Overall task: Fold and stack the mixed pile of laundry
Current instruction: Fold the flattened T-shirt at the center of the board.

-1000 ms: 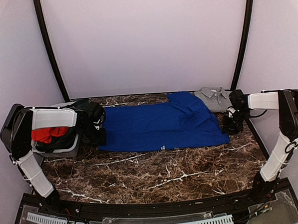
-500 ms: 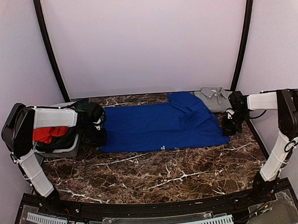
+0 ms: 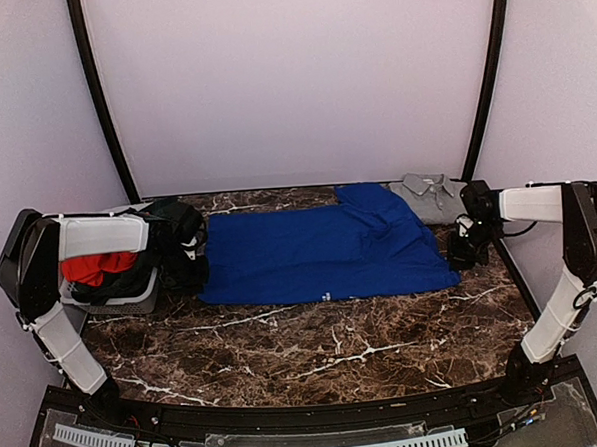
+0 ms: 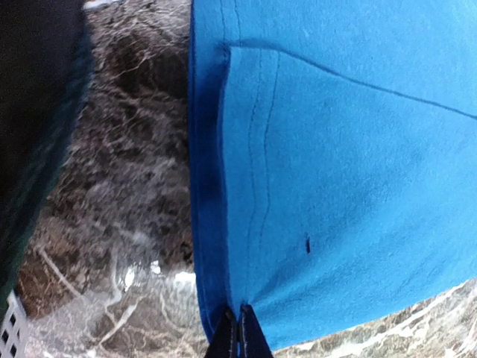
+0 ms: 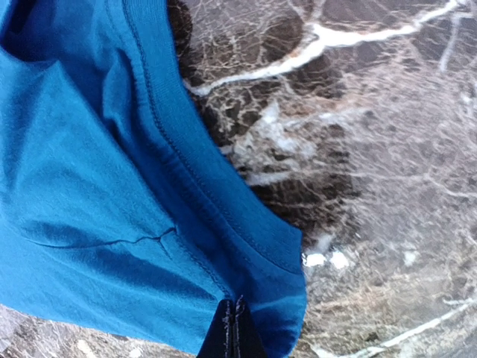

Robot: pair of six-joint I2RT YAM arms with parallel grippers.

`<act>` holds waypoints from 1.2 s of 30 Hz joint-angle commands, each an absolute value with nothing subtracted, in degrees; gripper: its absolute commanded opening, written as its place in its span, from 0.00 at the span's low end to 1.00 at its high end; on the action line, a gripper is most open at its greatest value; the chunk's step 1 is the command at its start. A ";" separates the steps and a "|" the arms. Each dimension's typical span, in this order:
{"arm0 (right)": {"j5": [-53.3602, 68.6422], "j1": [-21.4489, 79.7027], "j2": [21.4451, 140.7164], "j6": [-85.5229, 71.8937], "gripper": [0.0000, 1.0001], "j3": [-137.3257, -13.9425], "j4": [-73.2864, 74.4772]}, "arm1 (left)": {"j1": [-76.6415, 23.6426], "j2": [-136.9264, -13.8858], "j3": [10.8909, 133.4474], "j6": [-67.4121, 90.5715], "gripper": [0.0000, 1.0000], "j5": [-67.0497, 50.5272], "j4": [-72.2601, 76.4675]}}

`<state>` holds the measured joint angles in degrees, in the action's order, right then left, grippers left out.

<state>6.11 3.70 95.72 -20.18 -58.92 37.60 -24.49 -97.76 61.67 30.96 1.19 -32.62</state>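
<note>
Pinching tee at both ends | your left gripper — clenched on its hem corner | your right gripper — clenched on opposite corner | tee flat on table

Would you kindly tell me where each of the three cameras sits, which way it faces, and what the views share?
Top external: above and behind the bases, looking down over the marble table; both arms show, left gripper and right gripper at the ends of the blue T-shirt.
Left wrist: on the left arm, looking down past its shut fingertips at the T-shirt's hem.
Right wrist: on the right arm, looking down past its shut fingertips at a hemmed corner.
Shared: all show the T-shirt on the marble.
</note>
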 commanded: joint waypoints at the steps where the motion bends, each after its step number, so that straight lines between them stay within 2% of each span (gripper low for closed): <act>1: 2.28 3.69 93.39 -20.57 0.00 -57.78 39.47 | -24.08 -94.36 59.91 32.37 0.00 2.43 -38.04; 16: -4.54 8.99 94.44 -21.11 0.00 -58.52 44.53 | -24.15 -96.05 53.12 33.42 0.02 0.18 -37.11; 17: -4.62 9.39 93.81 -21.39 0.04 -58.84 45.15 | -24.17 -94.98 53.01 33.36 0.08 0.18 -37.60; 18: -4.14 9.62 93.09 -21.44 0.13 -59.22 45.78 | -24.17 -94.25 52.96 33.37 0.12 0.22 -37.96; 21: -3.62 9.67 90.24 -21.26 0.42 -61.72 48.13 | -24.17 -88.08 54.14 32.89 0.33 1.34 -40.25; 22: -3.87 9.56 89.21 -20.93 0.48 -62.86 48.65 | -24.17 -86.62 54.71 32.71 0.38 1.68 -40.69; 23: -3.96 9.58 88.14 -20.42 0.51 -64.04 48.85 | -24.17 -83.84 55.91 32.15 0.47 2.40 -41.15; 25: -1.69 9.58 86.64 -19.32 0.57 -66.09 47.22 | -24.17 -80.83 57.26 30.69 0.56 1.77 -39.66; 30: 12.36 9.58 90.04 -16.54 0.55 -69.02 39.93 | -24.25 -82.47 59.13 27.95 0.58 -5.77 -31.77; 36: 17.83 11.10 99.09 -17.03 0.50 -68.86 35.45 | -25.49 -91.93 60.52 29.14 0.47 -10.98 -24.76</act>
